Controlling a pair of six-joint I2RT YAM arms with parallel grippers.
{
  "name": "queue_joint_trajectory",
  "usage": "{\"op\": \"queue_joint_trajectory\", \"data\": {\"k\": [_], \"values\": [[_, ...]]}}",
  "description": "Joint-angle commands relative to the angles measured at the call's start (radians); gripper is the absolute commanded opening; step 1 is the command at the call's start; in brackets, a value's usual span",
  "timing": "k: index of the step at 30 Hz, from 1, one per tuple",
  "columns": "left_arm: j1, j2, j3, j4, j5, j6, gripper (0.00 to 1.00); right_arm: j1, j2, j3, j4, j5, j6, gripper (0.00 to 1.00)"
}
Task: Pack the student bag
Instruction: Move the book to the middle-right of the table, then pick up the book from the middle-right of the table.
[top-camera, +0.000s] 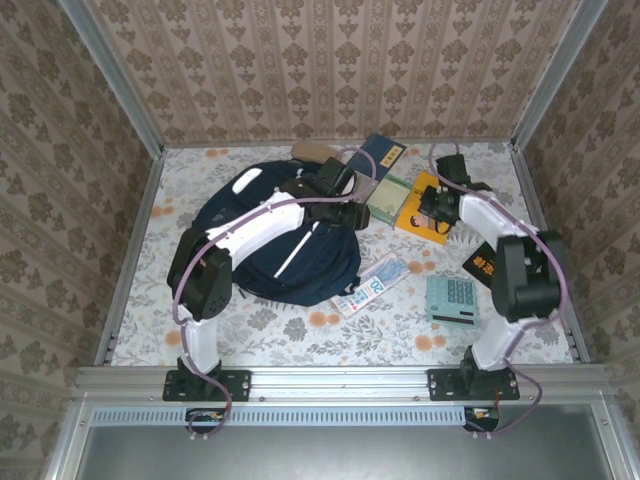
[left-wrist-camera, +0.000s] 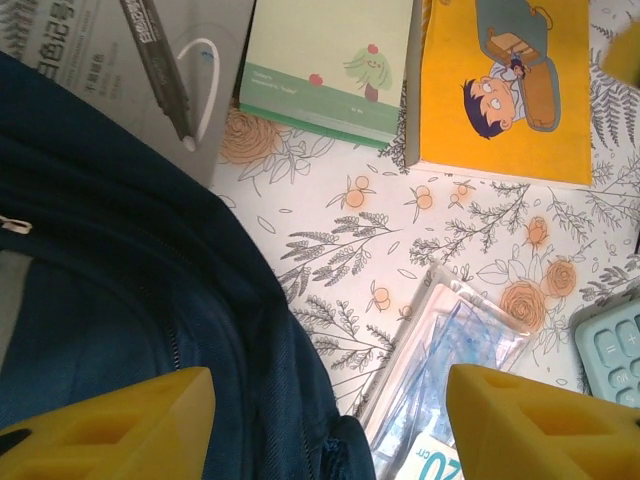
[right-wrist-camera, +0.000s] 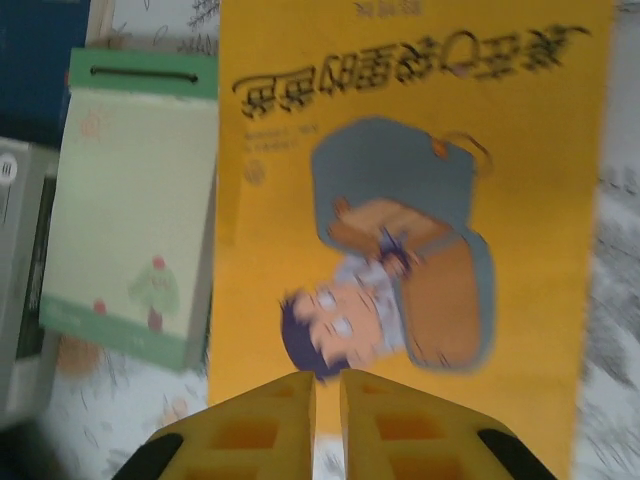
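White arm links (top-camera: 262, 222) with black joints (top-camera: 198, 265), lilac cables (top-camera: 178, 305), and blocky yellow fingers (left-wrist-camera: 110, 430) with recessed pockets.

I can't read the blurred title on the yellow book (right-wrist-camera: 410, 230), and the student bag (left-wrist-camera: 120, 300) left of it runs off my left wrist view.

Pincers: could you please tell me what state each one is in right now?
Left pincer: open, holding nothing.
Right pincer: shut, empty, over the yellow book.
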Motion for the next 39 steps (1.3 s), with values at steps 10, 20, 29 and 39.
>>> {"op": "queue_joint_trajectory", "data": {"k": [10,20,29,39], "values": [[-0.004,0.01,0.038,0.018,0.05,-0.025,0.66,0.002,0.33,0.243,-0.162,-0.074,0.049,0.2],[-0.003,0.032,0.041,0.039,0.072,-0.031,0.64,0.046,0.128,-0.043,-0.171,-0.091,0.019,0.19],[-0.05,0.114,0.097,0.067,0.122,-0.061,0.6,0.118,-0.16,-0.209,-0.156,-0.048,0.022,0.25],[-0.092,0.338,0.304,0.02,0.143,-0.065,0.46,0.041,-0.353,-0.29,-0.11,0.046,-0.041,0.54]]}}
